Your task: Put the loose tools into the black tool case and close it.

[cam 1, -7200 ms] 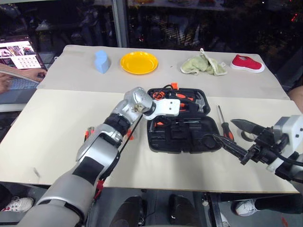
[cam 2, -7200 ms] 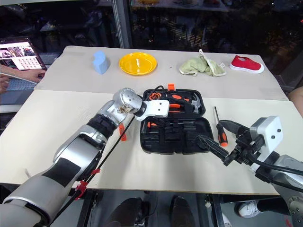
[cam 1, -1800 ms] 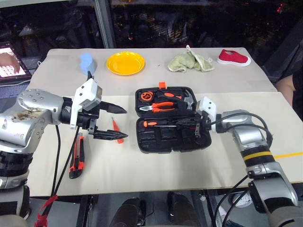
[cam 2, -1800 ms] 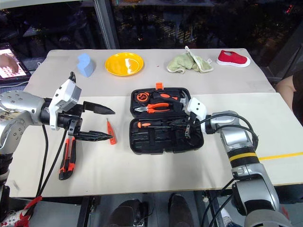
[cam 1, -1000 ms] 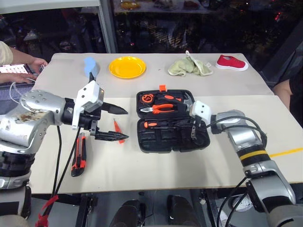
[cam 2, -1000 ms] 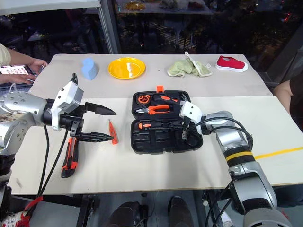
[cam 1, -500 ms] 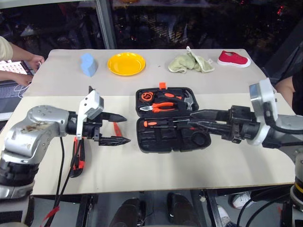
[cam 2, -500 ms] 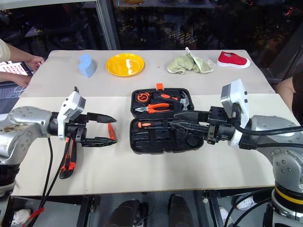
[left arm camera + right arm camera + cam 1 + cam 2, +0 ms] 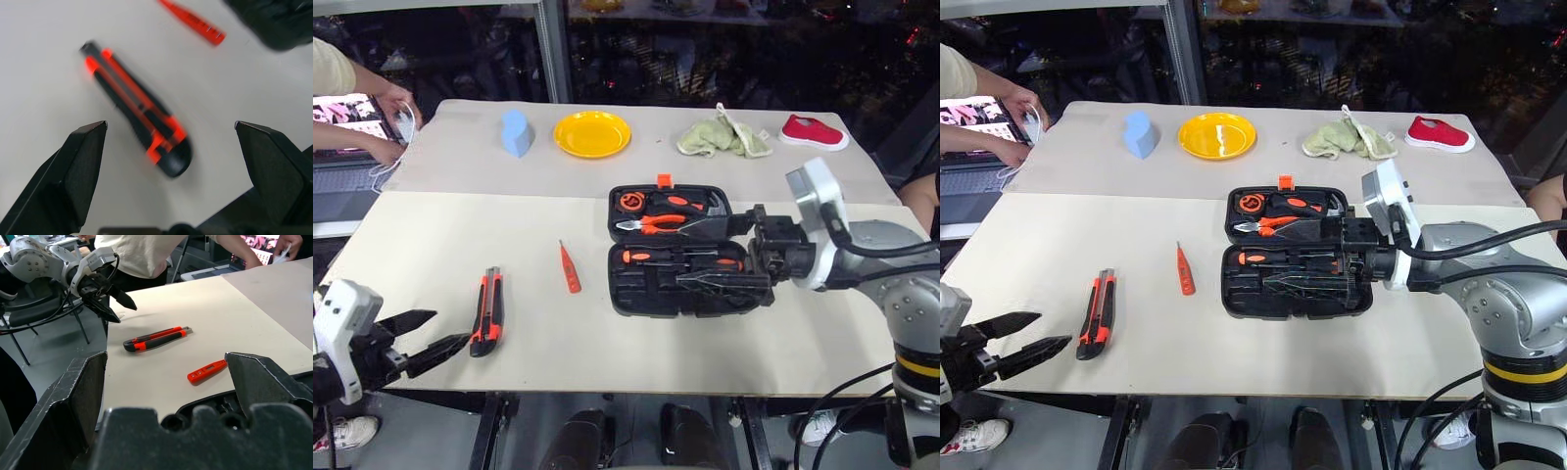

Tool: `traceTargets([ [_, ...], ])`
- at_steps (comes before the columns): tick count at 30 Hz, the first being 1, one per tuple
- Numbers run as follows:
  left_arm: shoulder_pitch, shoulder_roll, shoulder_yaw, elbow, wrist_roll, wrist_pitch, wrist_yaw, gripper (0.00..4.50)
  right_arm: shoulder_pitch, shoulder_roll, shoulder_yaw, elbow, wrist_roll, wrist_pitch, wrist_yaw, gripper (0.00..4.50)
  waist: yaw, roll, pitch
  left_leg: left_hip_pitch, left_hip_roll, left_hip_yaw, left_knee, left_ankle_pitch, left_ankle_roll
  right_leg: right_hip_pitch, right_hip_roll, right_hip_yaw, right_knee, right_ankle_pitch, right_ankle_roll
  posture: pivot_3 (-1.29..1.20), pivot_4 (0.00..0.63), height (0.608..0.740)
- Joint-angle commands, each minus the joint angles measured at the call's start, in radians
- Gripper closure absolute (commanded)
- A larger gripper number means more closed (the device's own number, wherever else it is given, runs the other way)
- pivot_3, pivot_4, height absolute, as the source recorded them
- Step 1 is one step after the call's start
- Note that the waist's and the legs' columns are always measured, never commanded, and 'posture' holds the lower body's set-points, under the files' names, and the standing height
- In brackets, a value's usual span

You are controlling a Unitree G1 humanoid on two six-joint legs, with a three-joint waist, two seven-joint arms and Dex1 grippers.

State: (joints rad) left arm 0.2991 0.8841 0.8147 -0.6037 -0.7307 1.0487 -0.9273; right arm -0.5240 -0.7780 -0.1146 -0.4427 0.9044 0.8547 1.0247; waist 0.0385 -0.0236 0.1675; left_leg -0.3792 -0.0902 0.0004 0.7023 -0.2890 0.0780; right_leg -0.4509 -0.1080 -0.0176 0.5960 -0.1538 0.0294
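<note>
Moulded black tool case (image 9: 690, 255) hinged open, slim utility knife (image 9: 487, 312) loose – both grippers (image 9: 421, 338) (image 9: 720, 253) wide, empty

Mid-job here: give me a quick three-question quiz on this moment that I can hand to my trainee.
1. True or false: the tool case is shut.
2. Which loose tool lies nearer the case: A) the utility knife or B) the slim orange screwdriver?
3. Fill in: the right gripper hangs over the ____ with its fingers spread.

Key
1. False: it lies open, pliers in the lid half and a screwdriver in the near half.
2. B: it lies between the knife and the case. The left gripper, open, hovers off the table's near edge by the knife.
3. Case.
</note>
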Motion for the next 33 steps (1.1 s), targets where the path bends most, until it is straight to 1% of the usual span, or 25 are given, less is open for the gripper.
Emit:
traceTargets([
  [1,-0.221,0.081,-0.118,-0.04,-0.137,0.225,0.15,0.0,0.024,0.008,-0.027,-0.044,0.011,-0.025,-0.035,0.04,0.001,0.0,0.0,0.0,0.0,0.0,0.0,0.002,-0.004,0.0,0.0,0.0,0.0,0.0,0.0,0.0,0.15,0.74],
  [2,-0.321,0.089,-0.182,-0.029,-0.155,0.308,0.2,0.0,0.036,0.015,-0.034,-0.058,0.015,-0.024,-0.056,0.04,0.001,0.0,0.0,0.001,0.0,-0.001,0.0,0.003,-0.005,0.001,0.001,0.0,0.001,0.0,0.0,0.0,0.15,0.74],
  [4,-0.548,0.057,-0.318,0.026,-0.167,0.494,0.315,0.0,0.07,0.028,-0.05,-0.092,0.026,-0.02,-0.101,0.04,0.0,-0.001,0.0,0.001,0.0,0.0,-0.001,0.003,-0.006,0.0,0.001,0.0,0.001,0.0,-0.001,0.0,0.15,0.74],
  [6,-0.69,0.067,-0.443,0.121,-0.239,0.562,0.423,0.0,0.11,0.039,-0.061,-0.134,0.038,-0.018,-0.136,0.04,-0.004,-0.002,0.0,0.0,-0.001,0.0,-0.001,0.004,-0.006,0.002,0.002,0.001,0.002,0.002,-0.001,0.0,0.15,0.74],
  [9,-0.827,0.133,-0.598,0.246,-0.384,0.566,0.535,0.0,0.161,0.061,-0.069,-0.19,0.049,-0.024,-0.197,0.04,-0.028,-0.003,-0.001,-0.001,-0.002,0.0,-0.003,0.004,-0.006,-0.003,0.002,0.003,0.013,0.002,-0.001,0.0,0.15,0.74],
  [11,-0.934,0.125,-0.692,0.379,-0.468,0.566,0.667,0.0,0.205,0.077,-0.075,-0.229,0.041,-0.038,-0.238,0.04,-0.037,-0.003,-0.001,-0.003,-0.003,0.001,-0.004,0.004,-0.007,-0.006,0.003,0.004,0.014,0.001,-0.002,0.0,0.15,0.74],
  [13,-1.034,0.11,-0.787,0.513,-0.567,0.566,0.797,0.0,0.237,0.093,-0.079,-0.255,0.031,-0.049,-0.275,0.04,-0.036,-0.003,-0.001,-0.003,-0.002,-0.001,-0.006,0.006,-0.009,-0.007,0.003,0.003,0.013,0.0,-0.003,0.0,0.15,0.74],
  [15,-1.118,0.109,-0.883,0.616,-0.685,0.566,0.889,0.0,0.254,0.107,-0.077,-0.271,0.028,-0.059,-0.303,0.04,-0.036,-0.003,-0.001,-0.001,-0.002,-0.001,-0.006,0.007,-0.011,-0.007,0.003,0.003,0.013,-0.001,-0.005,0.0,0.15,0.74],
  [18,-1.226,0.082,-1.004,0.773,-0.801,0.566,1.03,0.0,0.283,0.13,-0.063,-0.296,0.014,-0.081,-0.341,0.04,-0.034,-0.004,0.0,0.001,-0.002,-0.001,-0.006,0.007,-0.013,-0.005,0.003,0.005,0.014,-0.001,-0.005,0.0,0.15,0.74],
  [21,-1.272,0.076,-1.092,0.875,-0.899,0.566,1.128,0.0,0.301,0.154,-0.051,-0.307,0.002,-0.101,-0.374,0.04,-0.036,-0.004,0.0,0.002,-0.002,-0.001,-0.006,0.008,-0.013,-0.005,0.003,0.005,0.015,-0.001,-0.005,0.0,0.15,0.74],
  [24,-1.309,0.055,-1.143,0.952,-0.969,0.566,1.216,0.0,0.309,0.172,-0.038,-0.309,-0.008,-0.117,-0.395,0.04,-0.037,-0.004,0.0,0.002,-0.002,-0.001,-0.006,0.008,-0.013,-0.006,0.003,0.006,0.015,-0.001,-0.005,0.0,0.15,0.74],
  [28,-1.376,-0.025,-1.168,1.051,-1.02,0.566,1.334,0.0,0.32,0.178,-0.014,-0.316,-0.027,-0.133,-0.407,0.04,-0.03,-0.004,0.0,0.001,-0.003,-0.001,-0.006,0.008,-0.013,-0.005,0.003,0.006,0.015,-0.001,-0.005,0.0,0.15,0.74],
  [30,-1.4,-0.048,-1.185,1.084,-1.047,0.566,1.373,0.0,0.321,0.176,-0.014,-0.317,-0.027,-0.135,-0.411,0.04,-0.027,-0.004,0.0,0.001,-0.003,-0.001,-0.006,0.008,-0.013,-0.005,0.002,0.005,0.015,-0.001,-0.005,0.0,0.15,0.74],
  [33,-1.422,-0.095,-1.176,1.15,-1.057,0.566,1.447,0.0,0.326,0.168,-0.019,-0.32,-0.025,-0.139,-0.411,0.04,-0.027,-0.004,0.0,0.001,-0.003,-0.001,-0.006,0.008,-0.013,-0.006,0.002,0.006,0.015,-0.001,-0.005,0.0,0.15,0.74],
])
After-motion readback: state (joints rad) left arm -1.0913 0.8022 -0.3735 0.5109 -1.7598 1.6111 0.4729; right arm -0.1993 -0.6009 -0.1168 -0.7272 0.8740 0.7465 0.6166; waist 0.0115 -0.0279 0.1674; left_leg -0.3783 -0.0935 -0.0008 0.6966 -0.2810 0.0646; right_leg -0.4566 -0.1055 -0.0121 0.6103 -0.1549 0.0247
